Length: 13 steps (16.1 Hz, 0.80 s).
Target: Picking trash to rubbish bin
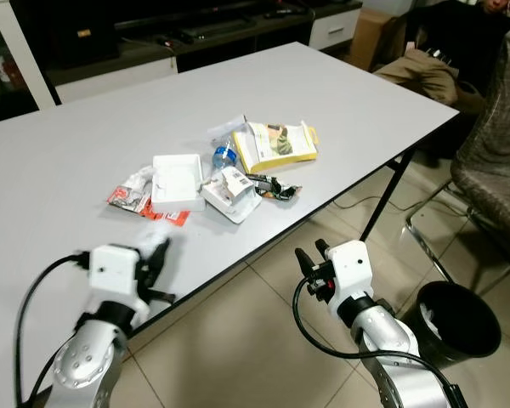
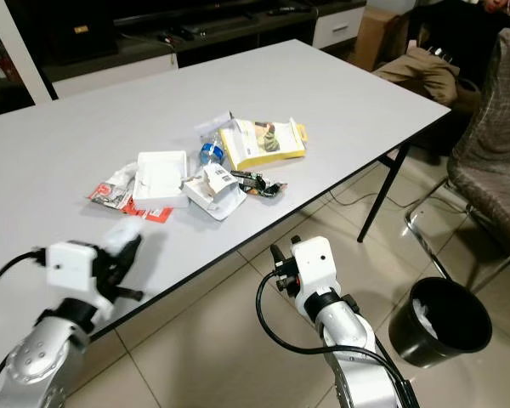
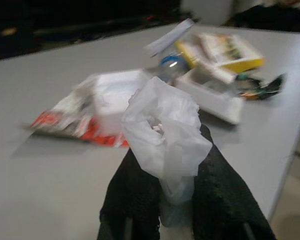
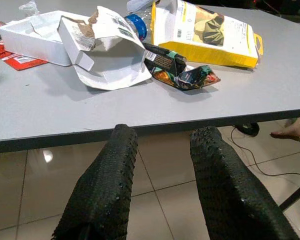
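Left eye view: your left gripper (image 1: 157, 255) sits over the table (image 1: 340, 93) edge, the rubbish bin (image 1: 459, 319) on the floor to your right. Left wrist view: fingers pinch a crumpled white wrapper (image 3: 162, 127) (blurred). Right wrist view: your right gripper (image 4: 162, 145) hangs parted, empty, just off the table edge.
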{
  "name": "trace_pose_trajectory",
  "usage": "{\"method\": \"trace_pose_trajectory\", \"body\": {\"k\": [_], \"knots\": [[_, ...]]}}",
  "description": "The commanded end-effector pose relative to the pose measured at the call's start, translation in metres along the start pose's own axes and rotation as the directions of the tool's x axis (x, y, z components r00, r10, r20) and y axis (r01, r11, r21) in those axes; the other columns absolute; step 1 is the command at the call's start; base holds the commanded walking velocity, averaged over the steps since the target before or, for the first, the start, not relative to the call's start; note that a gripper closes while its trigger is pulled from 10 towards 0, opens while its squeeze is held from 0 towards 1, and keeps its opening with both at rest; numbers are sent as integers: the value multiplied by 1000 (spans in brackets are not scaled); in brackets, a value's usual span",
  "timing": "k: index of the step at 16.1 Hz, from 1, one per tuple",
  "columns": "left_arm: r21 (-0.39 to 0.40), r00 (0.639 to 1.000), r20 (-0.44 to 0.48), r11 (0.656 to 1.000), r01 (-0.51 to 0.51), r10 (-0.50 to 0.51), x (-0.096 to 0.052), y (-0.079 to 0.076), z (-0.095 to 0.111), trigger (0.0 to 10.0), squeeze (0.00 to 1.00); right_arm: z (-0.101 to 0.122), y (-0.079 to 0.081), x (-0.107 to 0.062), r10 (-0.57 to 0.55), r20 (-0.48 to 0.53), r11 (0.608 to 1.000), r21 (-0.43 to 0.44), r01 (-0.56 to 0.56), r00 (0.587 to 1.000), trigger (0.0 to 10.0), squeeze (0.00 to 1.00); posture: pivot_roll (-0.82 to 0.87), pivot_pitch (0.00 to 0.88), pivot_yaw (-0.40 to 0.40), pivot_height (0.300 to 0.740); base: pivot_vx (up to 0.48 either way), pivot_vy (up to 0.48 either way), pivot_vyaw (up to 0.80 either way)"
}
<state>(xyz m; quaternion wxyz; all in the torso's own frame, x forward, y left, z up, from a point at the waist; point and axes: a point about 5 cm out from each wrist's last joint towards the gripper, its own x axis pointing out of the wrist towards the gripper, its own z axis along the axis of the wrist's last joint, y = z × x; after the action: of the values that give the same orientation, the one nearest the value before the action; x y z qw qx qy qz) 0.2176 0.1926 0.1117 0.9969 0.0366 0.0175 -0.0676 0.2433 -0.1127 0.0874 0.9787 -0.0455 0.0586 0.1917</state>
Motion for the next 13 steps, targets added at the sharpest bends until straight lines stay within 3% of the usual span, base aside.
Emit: {"method": "trace_pose_trajectory", "body": {"k": [1,3,4,6,13], "knots": [[10,999,-6,999,-32,32,-2,3,3,10000,0,5,-2,2,-6,27,1000,0,6,1000,10000,0,71,0,-53,740,0,0,0],[47,998,19,997,-62,61,1,3,11,10000,0,6,-2,4,6,30,1000,-15,-6,1000,10000,0,74,0,-59,740,0,0,0],[107,998,46,993,-39,34,11,-4,19,10000,0,7,2,6,35,34,998,-44,-34,999,10000,0,74,0,-59,740,0,0,450],[110,998,63,994,-7,0,18,-12,24,10000,0,9,7,8,64,45,998,-33,-62,997,10000,0,71,0,-56,740,146,0,800],[123,999,41,992,-25,20,12,-8,24,10000,0,10,17,6,99,70,995,-17,-98,993,10000,0,88,0,-57,740,341,0,800]]}}
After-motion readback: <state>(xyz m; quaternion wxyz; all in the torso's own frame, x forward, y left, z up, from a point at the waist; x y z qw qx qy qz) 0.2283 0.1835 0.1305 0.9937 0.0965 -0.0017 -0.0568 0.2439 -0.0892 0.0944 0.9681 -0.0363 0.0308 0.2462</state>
